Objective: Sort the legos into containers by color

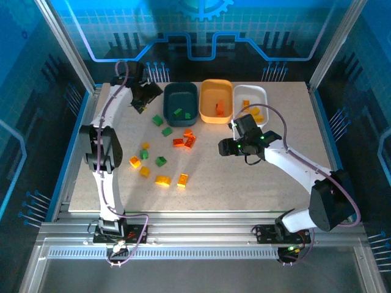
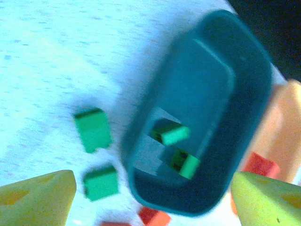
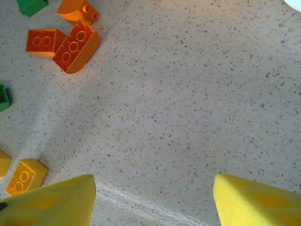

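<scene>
Speckled beige table (image 1: 281, 183) in the top view is taken as the clock face. Three rounded-rectangular plastic bins sit in a row along the 12 o'clock edge: dark teal bin (image 1: 173, 96) toward 11, orange bin (image 1: 211, 93) at 12, white bin (image 1: 259, 94) toward 1. Teal bin holds two small green plastic bricks (image 2: 170, 133), seen blurred in the left wrist view. Orange bin holds red-orange plastic bricks (image 1: 219, 108). White bin holds yellow-orange plastic bricks (image 1: 256, 113); count unclear. Loose bricks lie from centre out toward 9 o'clock: four green, the nearest two just at 7 o'clock of the teal bin; a red-orange cluster (image 1: 184, 140) near centre; five yellow-orange (image 1: 162, 180) toward 8 o'clock. Left gripper (image 2: 153, 188) is at 11 o'clock, beside the teal bin's 9 o'clock side; its yellow fingers (image 2: 37, 197) are spread wide, holding nothing, with the table below them. Right gripper (image 3: 153, 188) is at about 2 o'clock from centre, near the white bin; its fingers (image 3: 254, 200) are apart with nothing between them, over bare table. In its wrist view, red-orange bricks sit at 10 o'clock and a yellow-orange one at 8.
</scene>
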